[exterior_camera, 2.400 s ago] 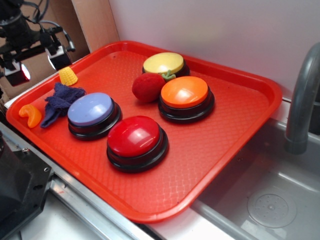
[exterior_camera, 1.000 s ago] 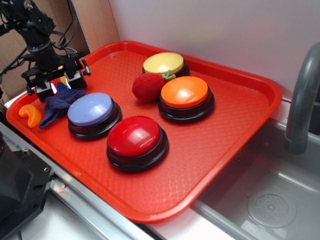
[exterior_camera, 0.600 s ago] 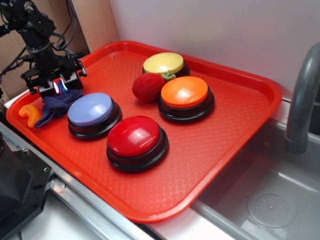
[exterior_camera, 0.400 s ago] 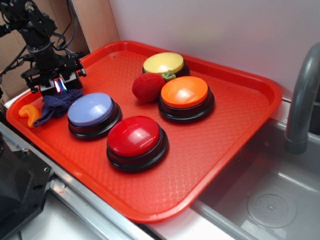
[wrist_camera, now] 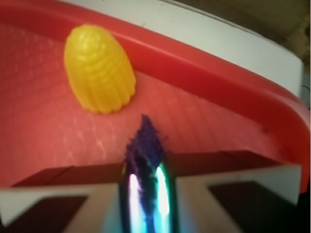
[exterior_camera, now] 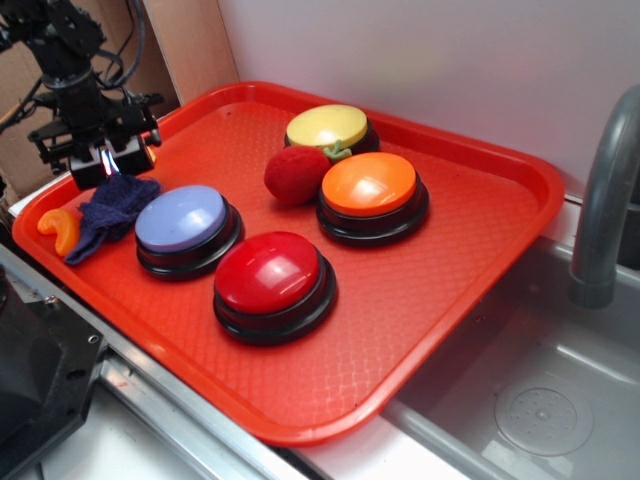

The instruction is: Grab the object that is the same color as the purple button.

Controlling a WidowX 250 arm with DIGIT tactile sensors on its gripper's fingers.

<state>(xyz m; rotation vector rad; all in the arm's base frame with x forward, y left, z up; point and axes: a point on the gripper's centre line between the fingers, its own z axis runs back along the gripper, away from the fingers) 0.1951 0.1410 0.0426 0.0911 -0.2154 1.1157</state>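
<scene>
wrist view, rag (wrist_camera: 145, 145) tuft pinched between jaws, tip pointing away

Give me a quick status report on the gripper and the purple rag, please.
Gripper shut on the purple rag, pinching its top edge. Rag mostly on the red tray beside the purple button. Toy corn close ahead, clear of the grip.

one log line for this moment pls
pincer shut on rag | rag corner pinched, rest on tray | corn beyond
</scene>
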